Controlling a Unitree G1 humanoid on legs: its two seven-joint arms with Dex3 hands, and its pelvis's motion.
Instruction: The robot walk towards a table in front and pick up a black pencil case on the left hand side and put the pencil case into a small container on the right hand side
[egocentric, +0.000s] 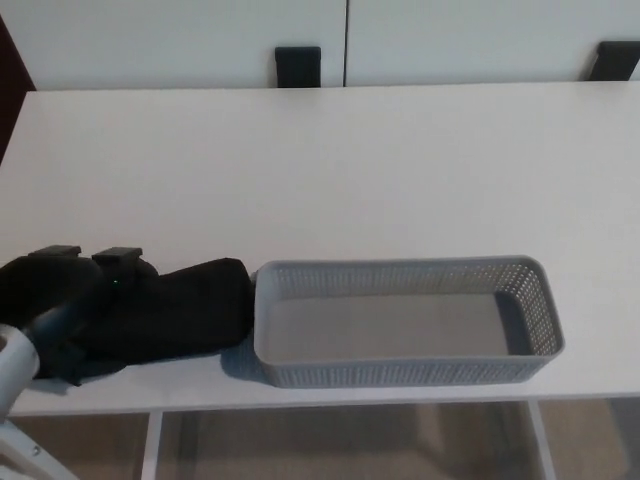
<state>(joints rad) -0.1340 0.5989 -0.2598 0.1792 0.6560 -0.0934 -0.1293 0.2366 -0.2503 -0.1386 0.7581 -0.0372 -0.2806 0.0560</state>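
Note:
The black pencil case (195, 308) lies near the table's front left edge, tilted a little, its right end almost touching the grey mesh container (400, 373). My left hand (62, 308) covers the case's left end, with the fingers (118, 258) curled over its far side, shut on it. The container is a long shallow basket with nothing inside, standing to the right of the case. My right hand does not show.
The white table (330, 170) stretches far back behind both objects. Its front edge runs just below the container and the case. Two black fittings stand at the far side, against white cabinets.

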